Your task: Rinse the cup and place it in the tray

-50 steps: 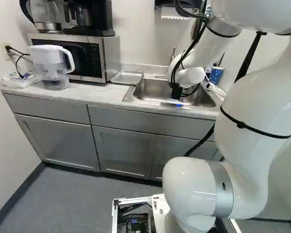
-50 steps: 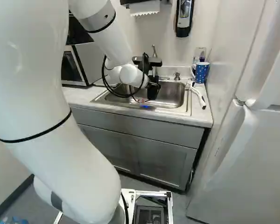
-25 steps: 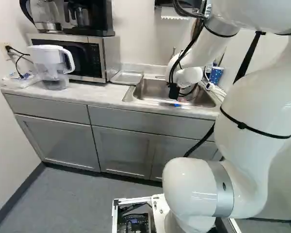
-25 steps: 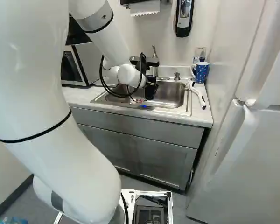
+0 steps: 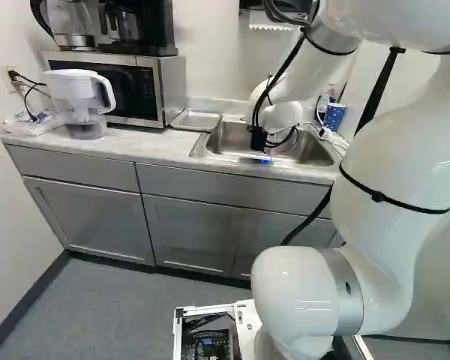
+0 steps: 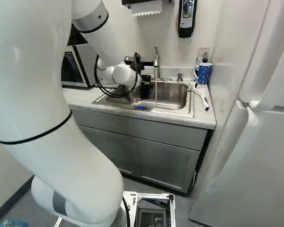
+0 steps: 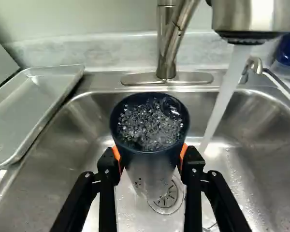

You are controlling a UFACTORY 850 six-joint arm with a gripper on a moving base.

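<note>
And here are the fingers (image 7: 108,181), holding the cup (image 7: 152,166) from two sides, the orange pads (image 7: 117,153) pressed against its walls! The cup is over the sink (image 7: 241,193), mouth up, and look at that: foamy, bubbling water (image 7: 150,126) inside, with one fat bubble by the rim. The drain (image 7: 166,197) shows beyond and beneath the cup.

The tap (image 7: 168,43) is running! A steady stream (image 7: 223,96) drops from its spray head (image 7: 261,14) straight into the basin, passing beside the cup and apart from it, so none of that stream is landing in the cup. Droplets dot the steel all around.

Over to the left base view, where the white arm (image 5: 394,150) reaches across to the sink. The metal tray (image 5: 197,120) lies flat on the countertop (image 5: 120,146), between the sink and the microwave (image 5: 146,90), and there's no cup in it. A coffee maker (image 5: 139,26) sits on top of the microwave, with a water pitcher (image 5: 82,97) standing in front.

And on the sink's far side in the right base view, a blue spotted mug (image 6: 204,73) stands near the wall, a white-handled brush (image 6: 201,98) lying just nearer, and the fridge (image 6: 255,151) towers alongside.
</note>
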